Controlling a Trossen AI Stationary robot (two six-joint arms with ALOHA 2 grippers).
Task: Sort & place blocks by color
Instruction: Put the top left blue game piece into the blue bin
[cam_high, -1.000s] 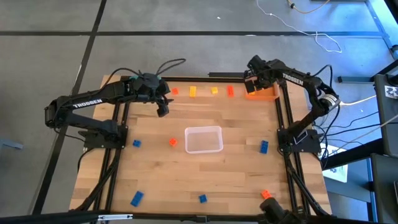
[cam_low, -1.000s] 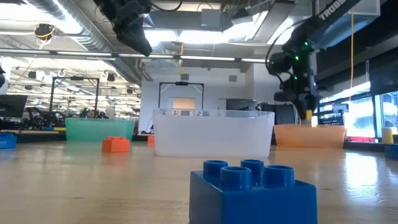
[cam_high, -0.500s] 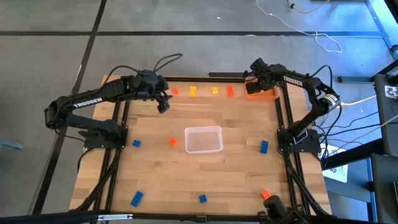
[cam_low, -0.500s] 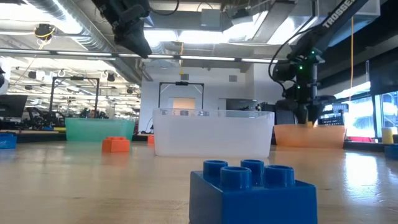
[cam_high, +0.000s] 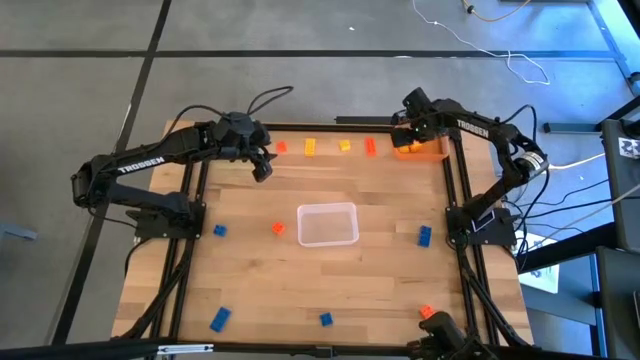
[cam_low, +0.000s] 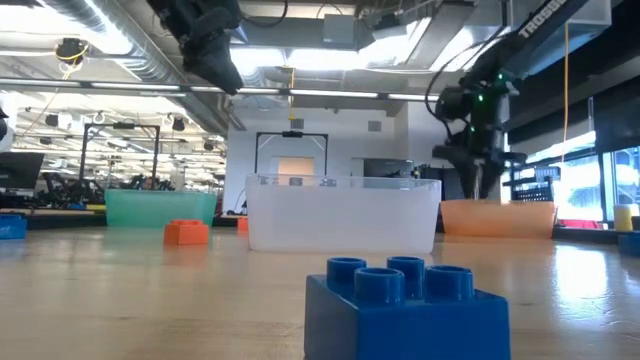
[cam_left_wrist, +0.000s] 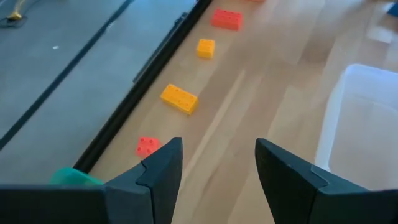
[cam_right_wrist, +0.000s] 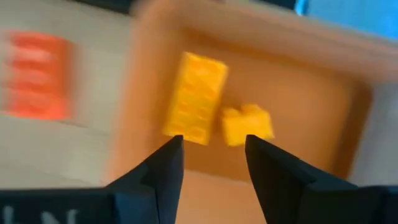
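Note:
Small studded blocks lie scattered on the wooden table. A red-orange block (cam_high: 281, 147), two yellow ones (cam_high: 310, 148) (cam_high: 345, 146) and another red-orange one (cam_high: 370, 147) line the far edge. Blue blocks (cam_high: 219, 231) (cam_high: 424, 236) and an orange block (cam_high: 277, 228) lie nearer. My right gripper (cam_right_wrist: 211, 140) (cam_high: 402, 140) stands open, pointing steeply down over the orange bin (cam_high: 428, 151). Two yellow-orange blocks (cam_right_wrist: 194, 96) (cam_right_wrist: 247, 124) lie on the bin's floor. My left gripper (cam_left_wrist: 217, 146) (cam_high: 263, 172) hangs open above the table's far left, holding nothing.
A clear bin (cam_high: 327, 224) stands at the table's middle. A teal bin (cam_low: 160, 207) sits at the far left. More blue blocks (cam_high: 219, 319) (cam_high: 325, 320) and an orange one (cam_high: 428, 312) lie near the front edge. One blue block (cam_low: 405, 310) sits close before the low camera.
My right gripper has tipped further downward over the orange bin, and its fingers have spread apart in the low view. My left arm has kept its place.

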